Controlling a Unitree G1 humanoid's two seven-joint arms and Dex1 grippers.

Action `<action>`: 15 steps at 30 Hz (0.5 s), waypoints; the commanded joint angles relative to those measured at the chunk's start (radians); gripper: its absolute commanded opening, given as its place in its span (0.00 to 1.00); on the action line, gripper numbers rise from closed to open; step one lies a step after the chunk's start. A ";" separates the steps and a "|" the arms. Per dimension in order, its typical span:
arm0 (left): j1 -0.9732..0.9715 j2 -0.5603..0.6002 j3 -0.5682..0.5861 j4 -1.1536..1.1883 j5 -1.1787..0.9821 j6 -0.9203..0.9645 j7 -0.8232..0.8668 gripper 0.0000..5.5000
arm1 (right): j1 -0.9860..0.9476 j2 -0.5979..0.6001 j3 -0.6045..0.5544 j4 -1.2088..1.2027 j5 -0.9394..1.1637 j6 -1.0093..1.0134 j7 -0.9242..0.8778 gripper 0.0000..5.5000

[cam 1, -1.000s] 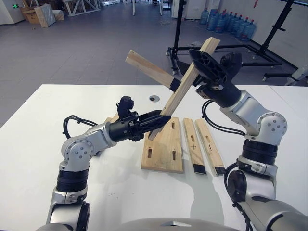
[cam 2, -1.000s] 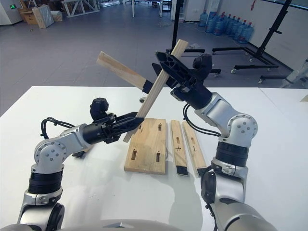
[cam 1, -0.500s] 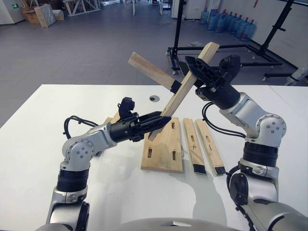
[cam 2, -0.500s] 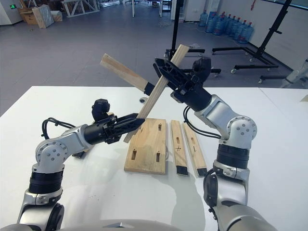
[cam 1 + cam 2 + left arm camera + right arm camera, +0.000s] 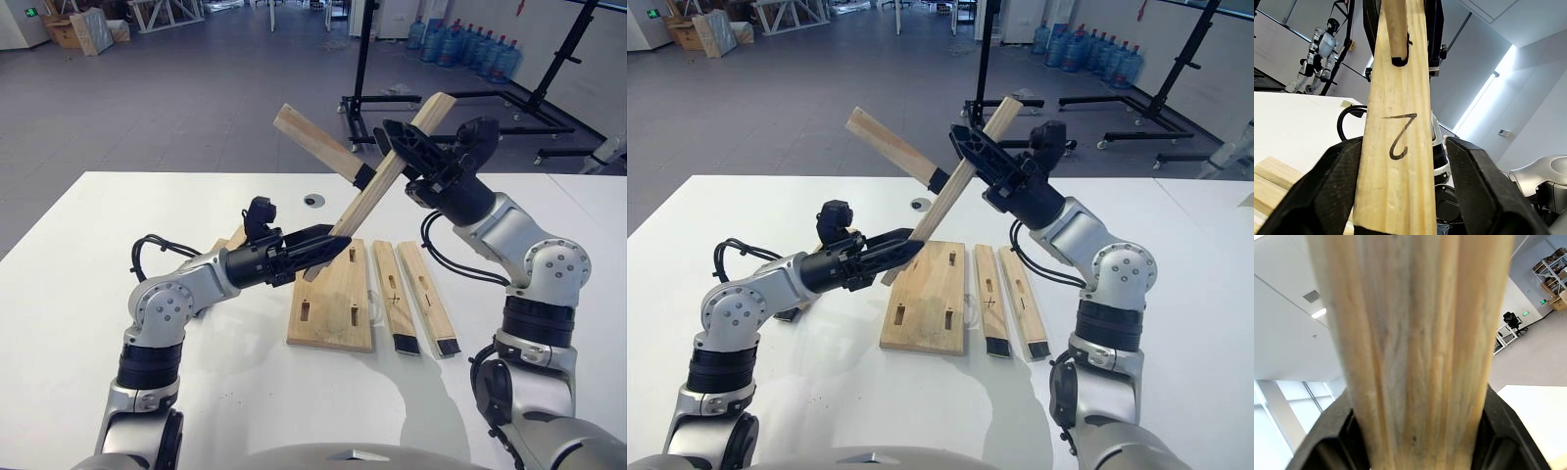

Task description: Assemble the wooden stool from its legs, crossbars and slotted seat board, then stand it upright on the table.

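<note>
A long wooden leg (image 5: 370,196) marked "2" (image 5: 1400,139) slants up over the table. My left gripper (image 5: 333,241) is opening around its lower end. My right gripper (image 5: 400,147) is shut on its upper part, and the wood (image 5: 1410,357) runs between its fingers. A crossbar (image 5: 315,139) with a black end sits in the leg's slot (image 5: 1399,56) and sticks out up and to the left. The slotted seat board (image 5: 331,315) lies flat on the white table (image 5: 69,294) below.
Two more wooden pieces (image 5: 392,294) (image 5: 427,294) with black tips lie side by side right of the seat board. Another wooden piece (image 5: 233,238) lies behind my left arm. A small round hole (image 5: 313,200) is in the table behind.
My right gripper has shifted a little to the right, carrying the leg's upper end and the attached crossbar with it. My left gripper has hardly moved.
</note>
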 commanded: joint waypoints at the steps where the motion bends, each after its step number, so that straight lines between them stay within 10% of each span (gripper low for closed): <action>1: -0.053 -0.012 0.039 0.021 -0.035 0.005 0.064 0.62 | 0.020 -0.022 -0.003 -0.005 -0.032 -0.017 0.009 0.38; 15: 0.028 0.013 0.183 0.061 0.076 -0.094 0.320 0.98 | 0.068 -0.125 0.092 0.105 -0.642 -0.455 0.360 0.37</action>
